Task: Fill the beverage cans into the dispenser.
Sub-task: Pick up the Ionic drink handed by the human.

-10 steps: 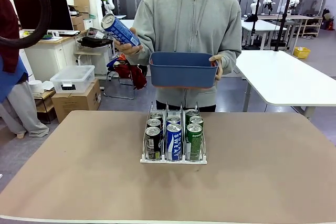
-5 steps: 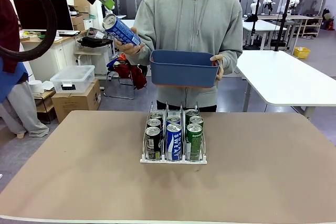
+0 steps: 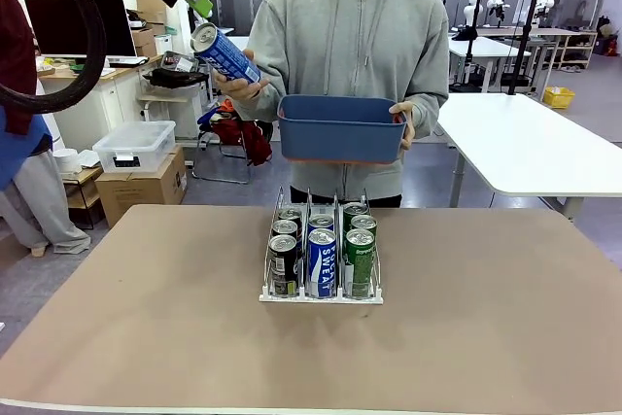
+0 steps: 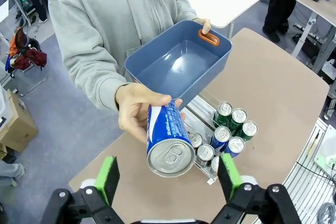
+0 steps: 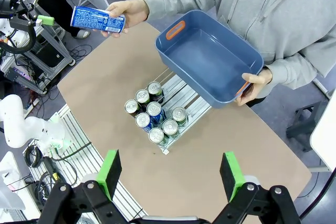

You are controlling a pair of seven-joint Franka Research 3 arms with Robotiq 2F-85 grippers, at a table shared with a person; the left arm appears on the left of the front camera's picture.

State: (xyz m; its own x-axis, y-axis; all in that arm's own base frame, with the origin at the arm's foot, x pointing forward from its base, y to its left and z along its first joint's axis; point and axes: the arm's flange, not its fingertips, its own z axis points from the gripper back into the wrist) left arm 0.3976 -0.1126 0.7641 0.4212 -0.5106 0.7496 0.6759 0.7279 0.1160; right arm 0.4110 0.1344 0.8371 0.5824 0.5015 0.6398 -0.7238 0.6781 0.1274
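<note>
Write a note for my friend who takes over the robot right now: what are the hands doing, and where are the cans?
Left hand: open, empty, raised right in front of the blue can the person's hand holds out.
Right hand: open, empty, high above the table.
Person's other hand holds the blue bin, which is empty inside.
Done: eight cans sit in the dispenser: three black, two blue, three green.
Left: take the offered blue can and slot it into the middle lane, which seems to have room behind.

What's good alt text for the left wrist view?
A person's hand holds out a blue-white can, silver top first, toward the open left gripper. Their other hand holds an empty blue bin above the table, where a dispenser holds eight cans.
</note>
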